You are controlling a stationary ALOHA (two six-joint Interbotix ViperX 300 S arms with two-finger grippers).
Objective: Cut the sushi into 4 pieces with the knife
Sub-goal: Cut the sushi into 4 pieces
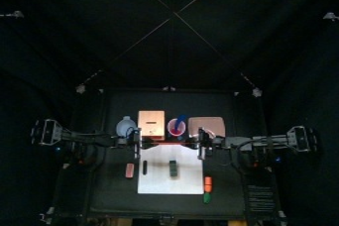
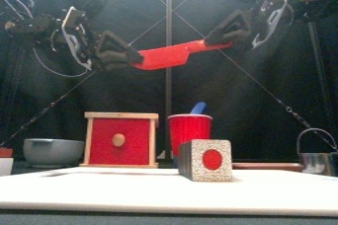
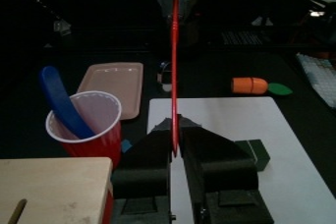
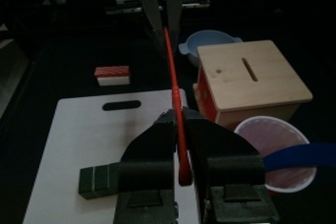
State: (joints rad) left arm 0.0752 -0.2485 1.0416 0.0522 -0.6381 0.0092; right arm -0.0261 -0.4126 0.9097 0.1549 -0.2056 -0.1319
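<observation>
1. Flat red plastic toy knife (image 2: 172, 51) is held in the air above the table, spanning between the two arms.
2. Left gripper (image 2: 132, 57) is clamped on one end of it, and right gripper (image 2: 219, 39) is clamped on the other.
3. Dark green toy sushi roll (image 1: 169, 170) lies on the white rectangular cutting board (image 1: 189, 163), well below the blade.
4. Behind the board stand a red plastic cup (image 2: 189, 130) holding a blue toy knife (image 2: 199, 109) and a pale wooden box with a red drawer front (image 2: 119, 140).

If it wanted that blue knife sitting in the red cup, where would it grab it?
Probably the blue knife's upper end, the part sticking out above the red cup's rim, pinched from above: the rest is sunk inside. For now the left gripper and right gripper both hold the red knife.
</observation>
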